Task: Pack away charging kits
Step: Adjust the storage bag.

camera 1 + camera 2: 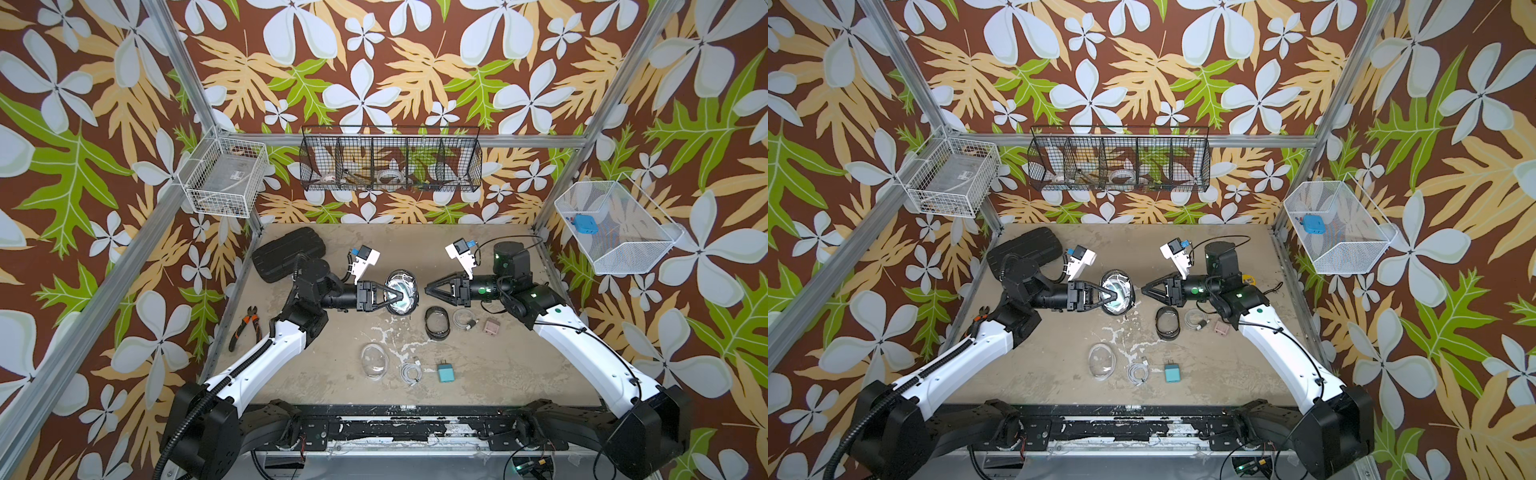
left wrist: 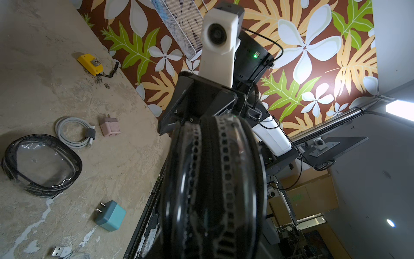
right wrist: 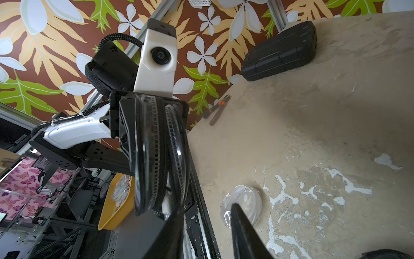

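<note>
One kit looks nearly packed: the left gripper (image 1: 400, 296) is clamped on the held pouch (image 1: 405, 279), an oval turned on edge above the table (image 1: 519, 374), with mint and white showing through its glossy clear wall; its two toothed zip tracks stand apart in the wrist views, so I judge the closing is left to do; the right gripper (image 1: 427, 288) sits just beside its black rim, jaws parted, gripping nothing; two kits lie loose: an empty black-rimmed pouch (image 1: 437, 322), a coiled white cable (image 1: 463, 319) and a matte pink plug (image 1: 493, 326); nearer the robot, a domed clear pouch (image 1: 375, 360), a second cable (image 1: 411, 371) and a boxy teal plug (image 1: 446, 372).
</note>
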You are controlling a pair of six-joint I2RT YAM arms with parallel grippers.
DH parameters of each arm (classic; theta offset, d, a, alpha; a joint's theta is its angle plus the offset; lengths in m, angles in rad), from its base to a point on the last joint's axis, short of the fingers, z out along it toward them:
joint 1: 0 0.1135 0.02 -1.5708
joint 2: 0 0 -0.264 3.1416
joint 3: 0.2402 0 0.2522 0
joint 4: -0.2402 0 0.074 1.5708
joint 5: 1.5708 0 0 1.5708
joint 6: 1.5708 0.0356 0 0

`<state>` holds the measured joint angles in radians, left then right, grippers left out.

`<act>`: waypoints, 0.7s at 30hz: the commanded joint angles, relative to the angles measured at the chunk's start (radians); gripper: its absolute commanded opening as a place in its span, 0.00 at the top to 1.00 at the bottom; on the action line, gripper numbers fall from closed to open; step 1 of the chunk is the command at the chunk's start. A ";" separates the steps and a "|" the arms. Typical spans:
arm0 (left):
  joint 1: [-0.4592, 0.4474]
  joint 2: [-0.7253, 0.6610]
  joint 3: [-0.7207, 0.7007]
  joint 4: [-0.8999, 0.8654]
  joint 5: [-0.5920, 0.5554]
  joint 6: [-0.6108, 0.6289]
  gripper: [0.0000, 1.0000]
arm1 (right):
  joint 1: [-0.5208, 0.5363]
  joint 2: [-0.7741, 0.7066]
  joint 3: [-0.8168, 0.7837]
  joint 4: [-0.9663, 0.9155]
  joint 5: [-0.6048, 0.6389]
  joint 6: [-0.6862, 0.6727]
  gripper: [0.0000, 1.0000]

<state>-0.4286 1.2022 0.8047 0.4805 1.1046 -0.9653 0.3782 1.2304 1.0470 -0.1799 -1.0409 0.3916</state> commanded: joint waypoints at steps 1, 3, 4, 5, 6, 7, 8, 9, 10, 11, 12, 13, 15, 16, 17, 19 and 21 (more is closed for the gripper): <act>-0.001 -0.003 0.002 0.067 0.021 -0.013 0.86 | 0.033 0.006 0.017 0.000 -0.029 -0.036 0.60; -0.002 0.001 0.003 0.075 0.024 -0.019 0.85 | 0.048 0.014 0.007 0.017 -0.038 -0.024 0.60; -0.002 0.003 0.004 0.075 0.026 -0.018 0.85 | 0.052 0.015 -0.002 0.038 -0.043 -0.013 0.60; -0.004 0.005 0.003 0.076 0.026 -0.019 0.84 | 0.057 0.016 -0.007 0.046 -0.040 -0.011 0.60; -0.005 0.004 0.002 0.077 0.026 -0.021 0.84 | 0.061 0.022 -0.005 0.038 -0.029 -0.019 0.62; -0.006 0.003 0.001 0.081 0.026 -0.022 0.84 | 0.063 0.029 -0.001 0.027 -0.019 -0.025 0.63; -0.007 0.002 -0.001 0.087 0.026 -0.026 0.84 | 0.063 0.037 -0.001 0.023 -0.015 -0.026 0.67; -0.008 0.002 -0.001 0.090 0.027 -0.028 0.84 | 0.062 0.042 -0.002 0.024 -0.012 -0.024 0.68; -0.009 0.000 0.000 0.092 0.029 -0.030 0.84 | 0.062 0.043 -0.004 0.031 -0.010 -0.019 0.70; -0.010 0.000 0.001 0.092 0.032 -0.029 0.83 | 0.062 0.046 -0.005 0.038 -0.007 -0.014 0.72; -0.013 0.000 0.001 0.092 0.033 -0.029 0.83 | 0.062 0.050 -0.004 0.044 -0.005 -0.011 0.74; -0.015 0.000 0.001 0.092 0.036 -0.029 0.83 | 0.062 0.053 -0.002 0.053 -0.006 -0.003 0.75; -0.025 0.003 -0.001 0.092 0.037 -0.023 0.82 | 0.065 0.061 0.006 0.066 -0.005 0.006 0.77; -0.032 0.006 -0.002 0.092 0.036 -0.021 0.80 | 0.070 0.067 0.013 0.068 -0.002 0.005 0.77; -0.036 0.009 -0.002 0.092 0.032 -0.021 0.80 | 0.078 0.072 0.020 0.069 0.000 0.005 0.77; -0.039 0.015 -0.005 0.093 0.022 -0.018 0.80 | 0.099 0.081 0.032 0.071 0.004 0.006 0.78; -0.038 0.019 -0.005 0.093 0.014 -0.017 0.78 | 0.124 0.088 0.044 0.067 0.016 0.003 0.83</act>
<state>-0.4625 1.2175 0.7986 0.5274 1.1080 -0.9901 0.4820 1.3117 1.0763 -0.1501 -1.0420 0.3920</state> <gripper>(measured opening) 0.329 0.189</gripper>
